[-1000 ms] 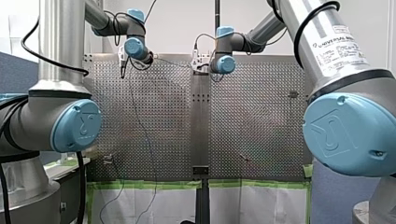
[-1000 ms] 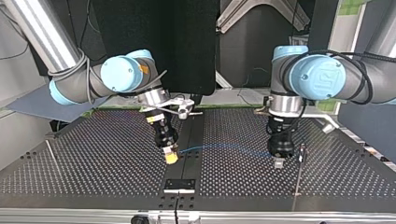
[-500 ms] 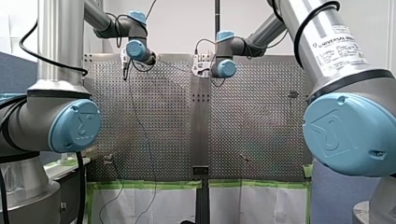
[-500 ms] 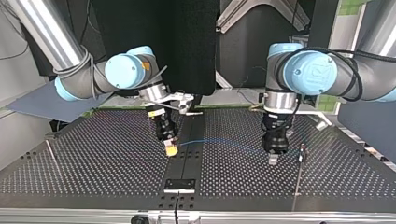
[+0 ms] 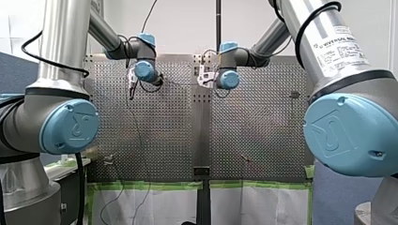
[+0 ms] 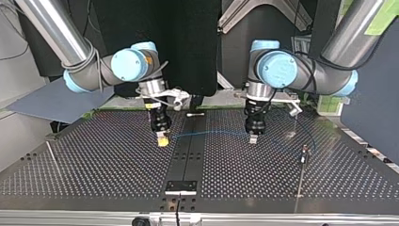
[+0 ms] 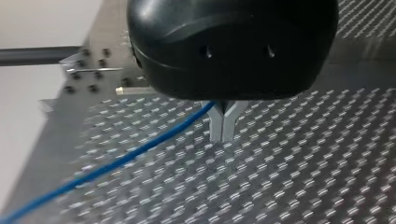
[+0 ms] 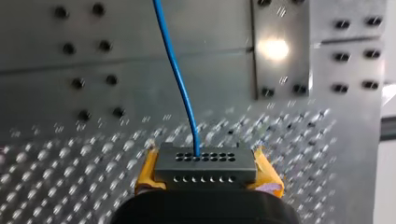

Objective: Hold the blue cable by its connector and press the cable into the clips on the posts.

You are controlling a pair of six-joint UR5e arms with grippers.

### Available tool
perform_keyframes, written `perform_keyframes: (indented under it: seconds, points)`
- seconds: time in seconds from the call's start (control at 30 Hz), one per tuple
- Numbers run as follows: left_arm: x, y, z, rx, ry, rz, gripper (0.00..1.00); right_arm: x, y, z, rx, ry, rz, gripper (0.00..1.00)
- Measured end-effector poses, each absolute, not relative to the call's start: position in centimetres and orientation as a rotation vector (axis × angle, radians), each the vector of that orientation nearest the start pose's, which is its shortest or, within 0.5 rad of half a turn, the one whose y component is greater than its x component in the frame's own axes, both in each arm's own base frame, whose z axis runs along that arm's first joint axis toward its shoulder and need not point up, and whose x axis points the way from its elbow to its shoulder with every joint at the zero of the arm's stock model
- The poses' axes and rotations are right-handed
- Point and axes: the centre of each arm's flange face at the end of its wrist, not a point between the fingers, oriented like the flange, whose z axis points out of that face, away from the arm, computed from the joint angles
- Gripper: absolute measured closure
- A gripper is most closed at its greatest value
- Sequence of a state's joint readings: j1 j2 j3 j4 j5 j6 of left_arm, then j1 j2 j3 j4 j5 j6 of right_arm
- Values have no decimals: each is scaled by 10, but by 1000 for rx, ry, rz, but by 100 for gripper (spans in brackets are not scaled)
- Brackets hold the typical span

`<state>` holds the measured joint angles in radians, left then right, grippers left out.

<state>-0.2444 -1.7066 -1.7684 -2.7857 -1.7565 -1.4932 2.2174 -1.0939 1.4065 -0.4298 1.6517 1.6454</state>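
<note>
Blue cable [image 6: 211, 133] taut above tabletop [image 6: 94, 165], well apart from post [image 6: 303, 157]; right claw [image 6: 163, 140] clenched on connector [image 8: 205, 164]; left claw [image 6: 253, 139] pinching cable nearer post. Risk: overtension drags cable through pinch, spoiling seating at post.

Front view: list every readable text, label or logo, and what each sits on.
"UNIVERSAL ROB", the rest lost round the curve: printed on my right arm's upper tube.
White label below it on the same tube: print too small to read.
Embossed logo mark, no legible letters: on my left arm's blue joint cap and my right arm's blue joint cap.
Other views: no text.
</note>
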Motion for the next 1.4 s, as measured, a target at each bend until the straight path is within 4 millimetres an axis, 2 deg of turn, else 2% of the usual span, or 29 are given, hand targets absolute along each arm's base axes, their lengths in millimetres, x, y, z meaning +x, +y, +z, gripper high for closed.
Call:
perform_keyframes:
  seconds: [0.17, 0.43, 0.6, 1.0, 1.1, 1.4]
  points:
    - [480, -256, 328, 102, 1572, 9, 100, 506, -463, 305, 1482, -920, 1713, 100]
    - [470, -289, 282, 120, 1598, -8, 100, 506, -455, 235, 1537, -948, 1645, 100]
    - [463, -313, 257, 150, 1603, -35, 100, 495, -454, 186, 1561, -1000, 1601, 100]
    - [443, -367, 208, 214, 1598, -104, 100, 470, -441, 92, 1624, -1067, 1500, 100]
    - [437, -378, 197, 231, 1595, -118, 100, 460, -438, 74, 1631, -1081, 1481, 100]
    - [426, -404, 159, 263, 1591, -152, 100, 432, -427, 44, 1639, -1107, 1438, 100]
